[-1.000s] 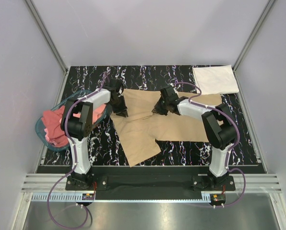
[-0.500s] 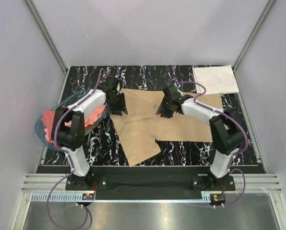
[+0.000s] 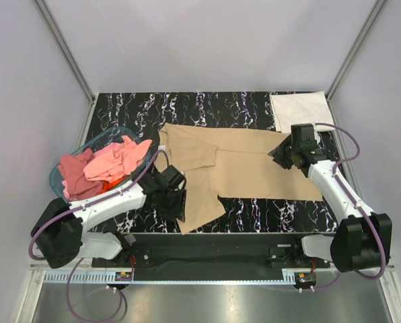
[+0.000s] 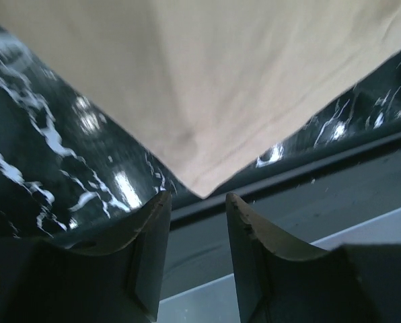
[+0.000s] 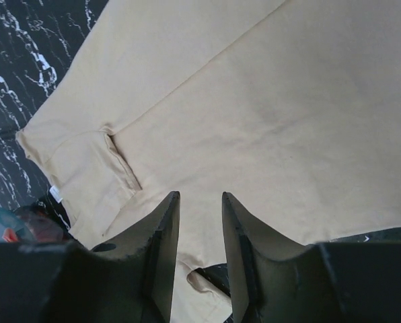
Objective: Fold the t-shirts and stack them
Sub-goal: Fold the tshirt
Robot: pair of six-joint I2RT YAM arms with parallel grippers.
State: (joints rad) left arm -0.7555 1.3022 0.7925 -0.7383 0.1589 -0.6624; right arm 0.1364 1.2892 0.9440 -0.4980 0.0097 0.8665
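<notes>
A tan t-shirt (image 3: 247, 161) lies spread flat across the black marble table (image 3: 268, 208). My left gripper (image 3: 179, 205) hovers at its near-left flap; in the left wrist view the jaws (image 4: 197, 198) stand open, and the tan corner (image 4: 200, 188) ends just ahead of the tips. My right gripper (image 3: 279, 155) is open over the shirt's right part, with tan cloth (image 5: 268, 101) beneath the fingers (image 5: 167, 222) and nothing between them. A folded white t-shirt (image 3: 301, 111) rests at the far right corner. Pink and red t-shirts (image 3: 110, 165) are piled at the left.
The pink and red shirts sit in a translucent blue basket (image 3: 58, 182) at the table's left edge. The table's near edge and a metal rail (image 4: 308, 202) run just beyond the tan corner. Grey walls enclose the far and side edges.
Both arms have drawn away from the shirt's far middle and let it go. The left swung to the near-left flap, the right to the right side. The shirt now lies flatter.
</notes>
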